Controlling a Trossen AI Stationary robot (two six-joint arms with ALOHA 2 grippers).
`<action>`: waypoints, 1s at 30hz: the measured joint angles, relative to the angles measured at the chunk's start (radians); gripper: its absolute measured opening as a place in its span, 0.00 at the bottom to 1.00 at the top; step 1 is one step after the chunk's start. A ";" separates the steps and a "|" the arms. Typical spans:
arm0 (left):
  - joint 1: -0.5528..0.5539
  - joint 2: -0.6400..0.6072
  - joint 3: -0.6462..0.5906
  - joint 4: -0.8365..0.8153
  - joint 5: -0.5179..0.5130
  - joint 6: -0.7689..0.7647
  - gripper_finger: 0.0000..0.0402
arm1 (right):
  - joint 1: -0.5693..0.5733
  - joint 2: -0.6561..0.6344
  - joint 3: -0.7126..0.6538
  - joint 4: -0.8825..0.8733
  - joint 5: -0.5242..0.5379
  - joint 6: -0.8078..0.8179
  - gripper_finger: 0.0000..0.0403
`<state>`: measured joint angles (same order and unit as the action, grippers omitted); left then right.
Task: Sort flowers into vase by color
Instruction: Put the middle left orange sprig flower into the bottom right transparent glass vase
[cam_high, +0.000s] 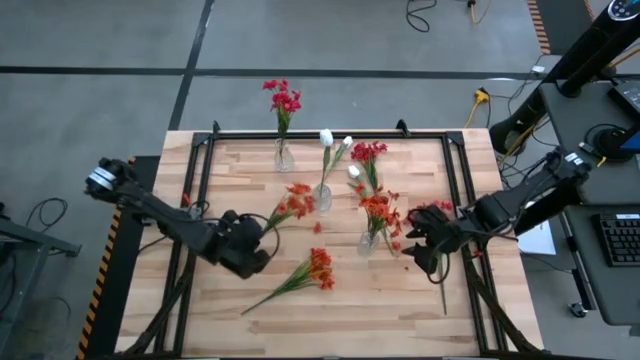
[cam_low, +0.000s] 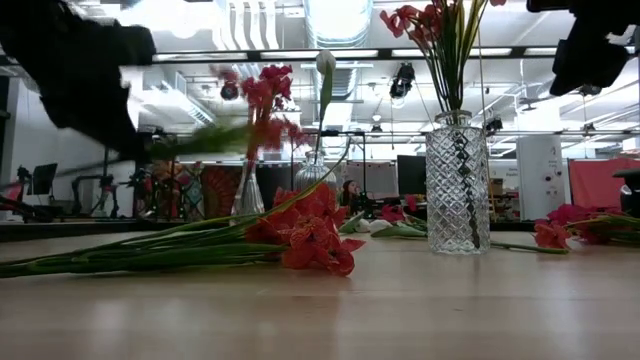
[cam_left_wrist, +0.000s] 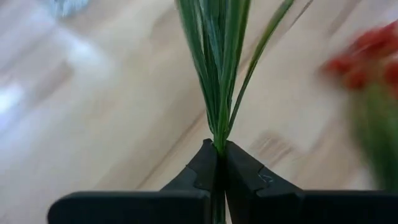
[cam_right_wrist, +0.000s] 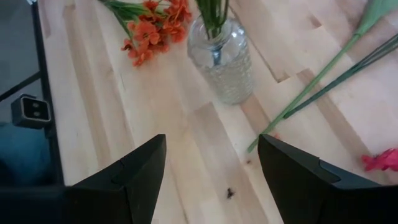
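Note:
My left gripper (cam_high: 247, 243) is near the table's left middle, shut on the green stalks of an orange-red flower (cam_high: 293, 203). An orange-red flower (cam_high: 315, 270) lies flat on the table near the front. Three glass vases stand on the table: one holds crimson flowers (cam_high: 283, 100), one white buds (cam_high: 326, 138), and one orange-red flowers (cam_high: 376, 208). My right gripper (cam_high: 430, 245) hovers open beside a crimson flower (cam_high: 436, 212) that lies on the table at the right. My left gripper pinches the orange-red flower's bundle of thin green stalks (cam_left_wrist: 217, 138) near its middle, between its two fingertips. The fingers slant down from the table's left. The stalks run on ahead of the fingertips toward the flower head, and in the low view the stalk (cam_low: 200, 138) is above the tabletop.
A loose crimson flower (cam_high: 369, 152) and a white bud (cam_high: 353, 172) lie between the vases. Black frame rails (cam_high: 200, 170) run along the table's sides. In the right wrist view, the orange-red vase (cam_right_wrist: 222, 59) stands just ahead of my right gripper (cam_right_wrist: 211, 168), with green stems (cam_right_wrist: 336, 68) beside it.

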<state>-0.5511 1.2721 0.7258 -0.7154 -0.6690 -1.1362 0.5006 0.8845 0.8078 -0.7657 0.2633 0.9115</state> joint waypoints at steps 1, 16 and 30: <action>-0.021 -0.024 0.000 0.001 -0.033 0.003 0.00 | 0.010 0.000 0.000 0.000 0.001 0.012 0.61; -0.163 -0.203 0.000 0.291 -0.343 0.423 0.00 | 0.164 0.001 -0.008 0.017 0.220 0.030 0.60; -0.164 -0.178 -0.024 0.738 -0.343 0.928 0.00 | 0.248 0.016 -0.030 0.243 0.457 -0.206 0.60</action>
<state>-0.7149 1.0943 0.7013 0.0229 -1.0116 -0.2078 0.7491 0.9002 0.7780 -0.5231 0.7207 0.7056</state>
